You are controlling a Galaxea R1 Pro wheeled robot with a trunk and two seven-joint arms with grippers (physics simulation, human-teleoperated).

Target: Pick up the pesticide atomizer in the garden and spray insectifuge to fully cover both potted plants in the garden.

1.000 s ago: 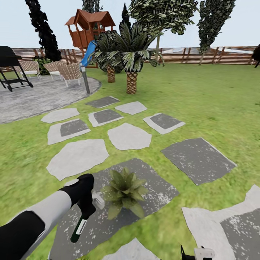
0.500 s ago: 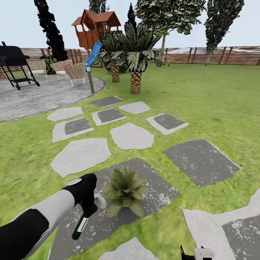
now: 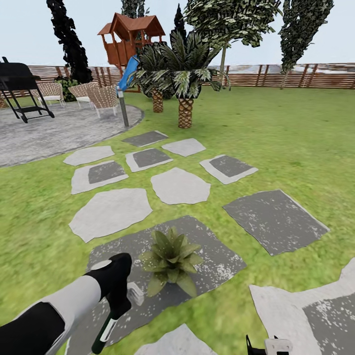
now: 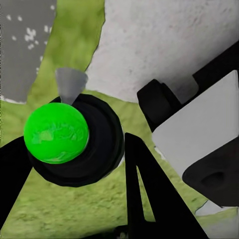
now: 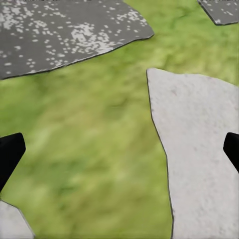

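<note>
My left gripper (image 3: pixel 117 301) is shut on the pesticide atomizer (image 3: pixel 107 327), whose dark green and white body hangs below my hand at the lower left of the head view. Its pale grey nozzle (image 3: pixel 134 294) points toward a potted plant (image 3: pixel 171 260), a low rosette of pointed green leaves on a dark grey stepping stone (image 3: pixel 217 256), and sits just left of the leaves. In the left wrist view the atomizer's bright green cap (image 4: pixel 56 132) sits between my black fingers (image 4: pixel 144 194). My right gripper (image 3: pixel 268 346) is open over grass near the bottom edge, its tips (image 5: pixel 10 153) far apart.
Grey and white stepping stones (image 3: pixel 179 185) lead across the lawn to two palms (image 3: pixel 185 106). A paved patio (image 3: pixel 44 133) with a black grill (image 3: pixel 19 91) and wicker chairs lies far left. A wooden play tower (image 3: pixel 129 42) and slatted fence (image 3: pixel 296 75) close the back.
My left arm has drawn back and down with the atomizer, so its nozzle sits lower and a little further from the plant. The view shifted slightly a second ago, then held still.
</note>
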